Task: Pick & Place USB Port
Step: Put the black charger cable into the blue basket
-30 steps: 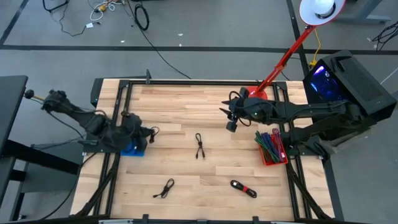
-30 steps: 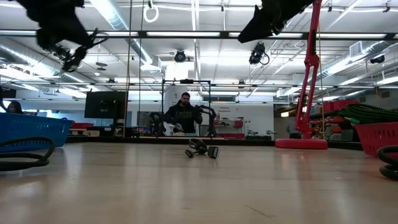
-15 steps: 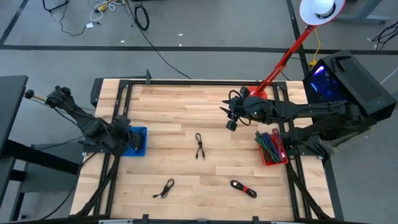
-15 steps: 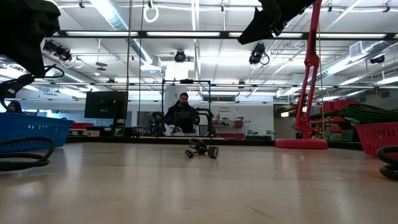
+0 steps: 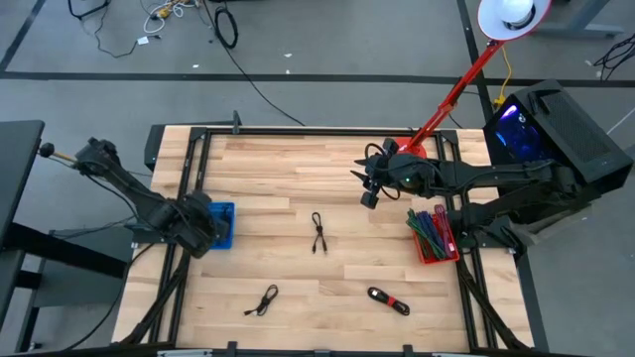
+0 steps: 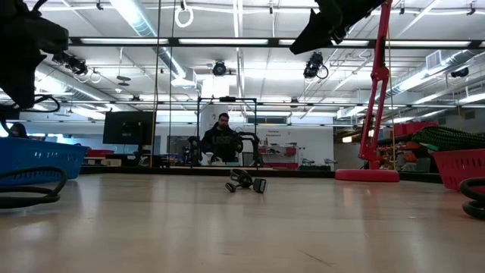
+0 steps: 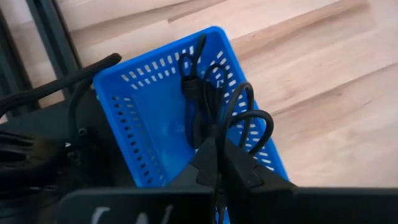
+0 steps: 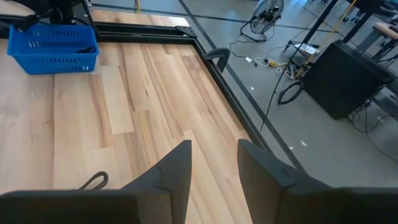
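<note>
Black USB cable (image 7: pixel 211 112) hangs looped from the closed left gripper (image 7: pixel 219 163), its long axis running down into the blue basket (image 7: pixel 143 134) at the table's left edge. Right gripper (image 8: pixel 213 163), parted and empty, hovers above the wooden table (image 5: pixel 298 169); beyond, a person (image 6: pixel 222 140) sits.

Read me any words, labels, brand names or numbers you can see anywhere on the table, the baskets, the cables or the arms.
No readable text on the blue basket, the red basket or the loose cables.
Pale marks on the left pincer's body: too blurred to read.
Screen and signs in the room behind: too small to read.
</note>
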`<action>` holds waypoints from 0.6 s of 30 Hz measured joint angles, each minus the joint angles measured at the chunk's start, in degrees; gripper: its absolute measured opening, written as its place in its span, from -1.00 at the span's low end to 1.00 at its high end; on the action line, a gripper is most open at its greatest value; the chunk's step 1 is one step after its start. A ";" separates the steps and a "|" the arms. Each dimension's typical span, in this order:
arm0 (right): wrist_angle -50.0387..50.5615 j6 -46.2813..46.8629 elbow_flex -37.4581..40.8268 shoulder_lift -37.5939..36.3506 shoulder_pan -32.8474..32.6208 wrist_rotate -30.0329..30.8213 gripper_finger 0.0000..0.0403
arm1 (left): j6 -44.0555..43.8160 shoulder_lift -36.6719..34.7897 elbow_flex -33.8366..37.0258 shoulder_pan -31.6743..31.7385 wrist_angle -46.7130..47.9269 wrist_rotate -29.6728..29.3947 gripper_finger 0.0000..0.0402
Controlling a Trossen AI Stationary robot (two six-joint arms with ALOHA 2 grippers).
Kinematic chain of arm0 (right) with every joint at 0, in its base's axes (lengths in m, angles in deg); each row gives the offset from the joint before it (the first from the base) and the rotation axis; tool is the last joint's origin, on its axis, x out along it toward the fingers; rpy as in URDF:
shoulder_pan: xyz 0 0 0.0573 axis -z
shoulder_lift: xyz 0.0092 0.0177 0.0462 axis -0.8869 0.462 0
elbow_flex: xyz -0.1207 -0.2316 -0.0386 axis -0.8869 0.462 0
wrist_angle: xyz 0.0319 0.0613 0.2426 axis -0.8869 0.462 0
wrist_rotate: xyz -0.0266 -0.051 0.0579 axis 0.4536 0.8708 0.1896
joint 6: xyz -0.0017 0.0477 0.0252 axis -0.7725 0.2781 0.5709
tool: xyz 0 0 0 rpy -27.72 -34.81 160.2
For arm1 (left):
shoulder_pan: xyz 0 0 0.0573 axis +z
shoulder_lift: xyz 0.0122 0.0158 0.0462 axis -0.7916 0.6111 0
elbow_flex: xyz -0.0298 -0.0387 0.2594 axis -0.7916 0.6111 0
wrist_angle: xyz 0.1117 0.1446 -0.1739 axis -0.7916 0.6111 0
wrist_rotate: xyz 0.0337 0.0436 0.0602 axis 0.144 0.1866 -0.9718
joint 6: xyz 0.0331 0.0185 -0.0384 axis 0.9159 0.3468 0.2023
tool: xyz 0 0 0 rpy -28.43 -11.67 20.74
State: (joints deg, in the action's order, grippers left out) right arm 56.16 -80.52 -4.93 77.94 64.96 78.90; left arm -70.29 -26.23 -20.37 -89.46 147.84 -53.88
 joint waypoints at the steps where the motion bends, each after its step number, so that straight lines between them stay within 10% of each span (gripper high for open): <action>1: 0.00 0.15 0.00 0.00 0.00 -0.02 -0.36 | 0.13 1.00 0.00 0.00 -0.01 0.14 -0.97; 18: -0.12 1.40 0.00 0.00 -0.07 -2.97 -0.36 | 1.52 8.84 0.00 0.04 -0.22 1.06 -0.72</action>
State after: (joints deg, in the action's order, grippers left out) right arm 56.04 -79.12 -4.93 77.94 64.90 75.92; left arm -68.77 -17.39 -20.37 -89.41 147.62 -52.82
